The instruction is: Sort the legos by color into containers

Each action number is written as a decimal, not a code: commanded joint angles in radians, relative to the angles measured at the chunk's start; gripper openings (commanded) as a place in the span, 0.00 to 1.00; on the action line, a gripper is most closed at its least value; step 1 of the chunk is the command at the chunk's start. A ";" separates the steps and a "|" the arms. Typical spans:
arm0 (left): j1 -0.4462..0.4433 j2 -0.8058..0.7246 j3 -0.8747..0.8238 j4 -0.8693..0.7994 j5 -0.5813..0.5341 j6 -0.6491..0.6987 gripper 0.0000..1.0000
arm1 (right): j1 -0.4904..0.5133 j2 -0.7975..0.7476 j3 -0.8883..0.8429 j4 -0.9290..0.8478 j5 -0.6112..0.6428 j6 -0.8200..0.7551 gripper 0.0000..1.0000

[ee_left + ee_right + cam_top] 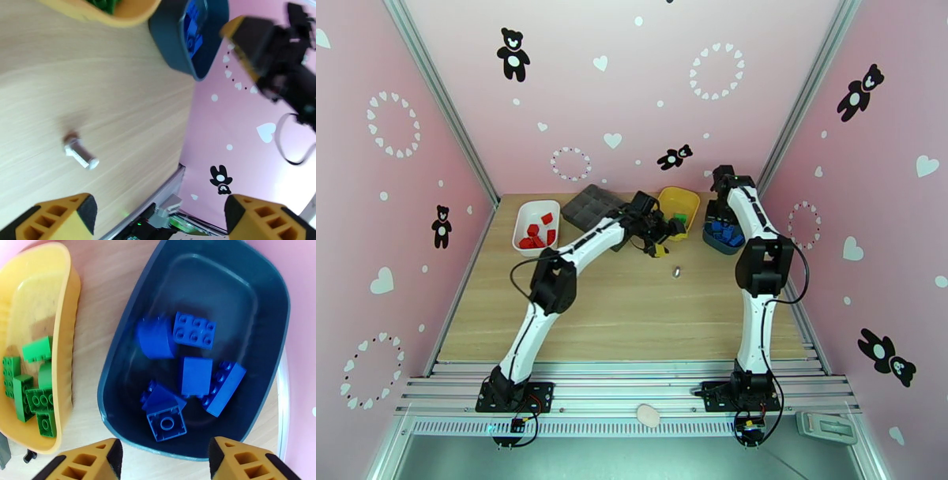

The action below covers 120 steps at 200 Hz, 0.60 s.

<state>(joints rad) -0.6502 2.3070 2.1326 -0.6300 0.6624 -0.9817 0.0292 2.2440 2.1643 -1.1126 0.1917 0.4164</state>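
From above, red legos (533, 230) in white bin (528, 211) far-left on the bench (632, 316), left tool (667, 237) spread beside yellow bin (679, 199); at left wrist, empty near a bolt (81, 154); at right wrist, right tool (164, 457) spread, blue legos (196, 376) straight below in teal bin (118, 374).

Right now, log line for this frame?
left gripper: open, near bolt | right gripper: open, above blue bin | reds: white bin | greens: yellow bin | blues: blue bin
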 commanded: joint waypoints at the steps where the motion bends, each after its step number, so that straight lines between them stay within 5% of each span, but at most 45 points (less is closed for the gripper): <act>1: 0.032 -0.152 -0.088 -0.042 -0.137 0.092 0.91 | 0.026 -0.126 -0.088 0.041 -0.044 -0.027 0.70; 41: 0.078 -0.407 -0.327 -0.092 -0.404 0.195 0.92 | 0.155 -0.285 -0.293 0.140 -0.049 -0.075 0.81; 50: 0.085 -0.472 -0.385 -0.102 -0.475 0.215 0.93 | 0.192 -0.327 -0.341 0.166 -0.045 -0.083 0.98; 120: 0.116 -1.054 -0.785 -0.078 -1.064 0.375 0.96 | 0.438 -0.751 -0.734 0.467 0.195 -0.110 0.99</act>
<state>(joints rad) -0.5362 1.4509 1.4609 -0.7490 -0.0845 -0.6991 0.4297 1.6955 1.5700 -0.8330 0.2745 0.3328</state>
